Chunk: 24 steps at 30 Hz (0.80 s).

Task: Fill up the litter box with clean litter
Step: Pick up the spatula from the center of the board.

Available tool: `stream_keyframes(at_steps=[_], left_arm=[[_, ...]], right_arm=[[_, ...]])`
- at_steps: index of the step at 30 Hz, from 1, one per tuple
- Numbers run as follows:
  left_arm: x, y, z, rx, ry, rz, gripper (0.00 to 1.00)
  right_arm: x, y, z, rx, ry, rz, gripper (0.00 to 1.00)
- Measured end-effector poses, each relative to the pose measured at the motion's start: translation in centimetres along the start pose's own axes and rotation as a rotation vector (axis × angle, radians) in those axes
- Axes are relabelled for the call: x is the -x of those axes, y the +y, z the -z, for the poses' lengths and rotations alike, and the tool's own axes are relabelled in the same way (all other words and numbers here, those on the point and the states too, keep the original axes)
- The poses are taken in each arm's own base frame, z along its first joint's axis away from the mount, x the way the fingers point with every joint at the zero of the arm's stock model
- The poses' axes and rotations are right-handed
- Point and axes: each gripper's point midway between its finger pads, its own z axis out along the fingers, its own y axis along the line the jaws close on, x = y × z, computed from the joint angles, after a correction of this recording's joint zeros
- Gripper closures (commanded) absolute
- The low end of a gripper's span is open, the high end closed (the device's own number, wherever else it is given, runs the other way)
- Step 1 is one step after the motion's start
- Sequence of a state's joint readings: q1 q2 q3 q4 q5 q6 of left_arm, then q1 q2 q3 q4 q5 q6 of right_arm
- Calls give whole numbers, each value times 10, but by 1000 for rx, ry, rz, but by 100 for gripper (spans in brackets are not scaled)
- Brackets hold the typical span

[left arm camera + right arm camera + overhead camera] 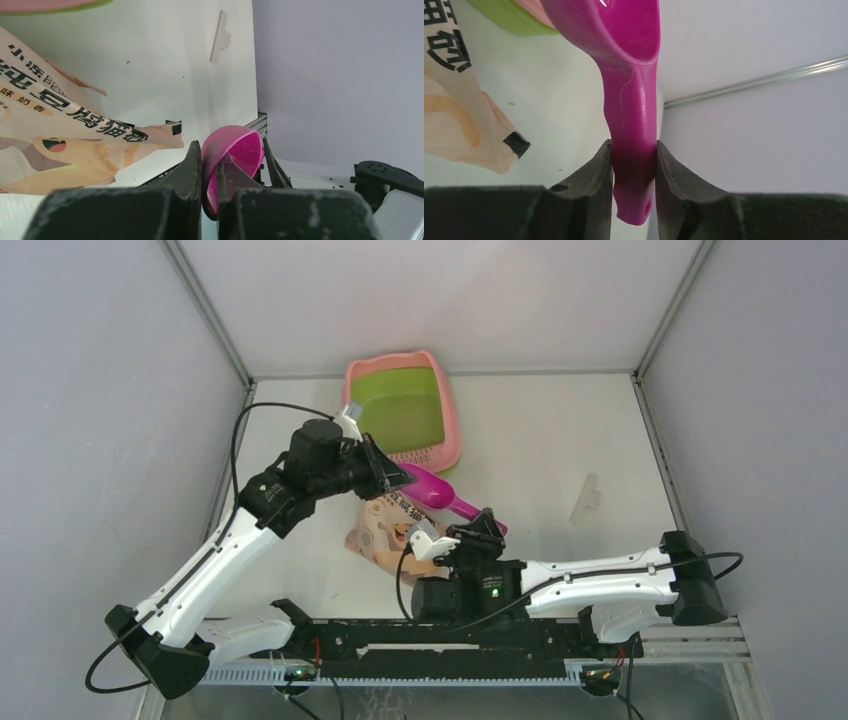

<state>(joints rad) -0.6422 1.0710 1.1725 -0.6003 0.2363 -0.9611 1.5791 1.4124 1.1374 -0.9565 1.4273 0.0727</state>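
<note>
The litter box [450,415] stands at the table's far edge, just beyond the left tool [402,478]; this tool pinches the scoop [440,492] bowl; the right tool [478,525] pinches its handle; the scoop's long axis points toward the litter box; the left arm is nearer.

The top external camera overlooks the whole table [560,440] from its near edge. Both wrist cameras view the magenta scoop [235,150] at close range.
</note>
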Motion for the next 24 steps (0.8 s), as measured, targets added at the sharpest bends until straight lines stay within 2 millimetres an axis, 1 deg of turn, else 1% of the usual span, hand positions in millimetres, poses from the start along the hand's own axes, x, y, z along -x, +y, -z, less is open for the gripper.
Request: stream_keyframes(at_steps=[2, 3, 5, 7, 9, 11, 13, 16, 17, 18, 19, 20, 21, 23, 24], left_arm=[[1, -1, 0, -3, -4, -8, 100], [1, -2, 1, -13, -7, -26, 100], [5, -5, 3, -37, -23, -48, 100], [11, -10, 9, -76, -48, -56, 100], [25, -11, 18, -103, -106, -67, 100], [37, -2, 26, -103, -153, -72, 100], [43, 4, 32, -104, -184, -72, 100], [47, 4, 39, -154, -217, -72, 100], [47, 1, 41, -192, -226, -69, 100], [47, -1, 42, -217, -230, -63, 100], [46, -5, 42, -255, -234, -53, 100], [46, -7, 42, -285, -233, -41, 100], [45, -10, 41, -319, -229, -30, 100], [43, -15, 40, -362, -219, -9, 100], [41, -17, 40, -384, -212, 0, 100]], right_arm=[[-2, 1, -1, 41, 7, -53, 44], [-2, 0, -1, 78, 12, -118, 39], [-1, -9, 1, 147, 10, -272, 27], [0, -27, 4, 232, 9, -473, 16], [-3, -52, 4, 303, 8, -691, 2], [-17, -88, 4, 332, -9, -928, 1], [-34, -124, 8, 339, -57, -1151, 1], [-58, -161, 27, 328, -155, -1402, 1], [-60, -167, 32, 334, -179, -1453, 1], [-60, -170, 36, 344, -194, -1493, 1], [-56, -169, 37, 369, -200, -1520, 3], [-51, -164, 36, 401, -194, -1528, 9], [-44, -155, 32, 449, -173, -1537, 15], [-29, -136, 19, 557, -125, -1552, 17], [-23, -125, 8, 612, -97, -1571, 18]])
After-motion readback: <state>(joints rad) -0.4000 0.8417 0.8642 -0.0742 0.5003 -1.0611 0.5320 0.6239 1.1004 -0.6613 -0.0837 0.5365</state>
